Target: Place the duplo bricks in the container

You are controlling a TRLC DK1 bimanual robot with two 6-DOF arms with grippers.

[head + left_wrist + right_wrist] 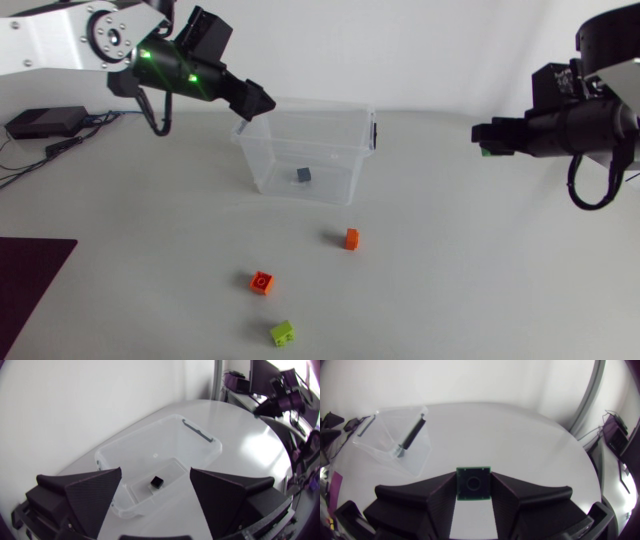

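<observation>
One green brick (474, 483) in right end effector (473, 478)

From above, my right gripper (480, 133) hides all but a sliver of the green brick (487, 151) it pinches. The dark brick (303, 175) inside the container (352, 118) is too small for me to make out its studs. The dark mat (25, 285) is cut off by the view's edge.
</observation>
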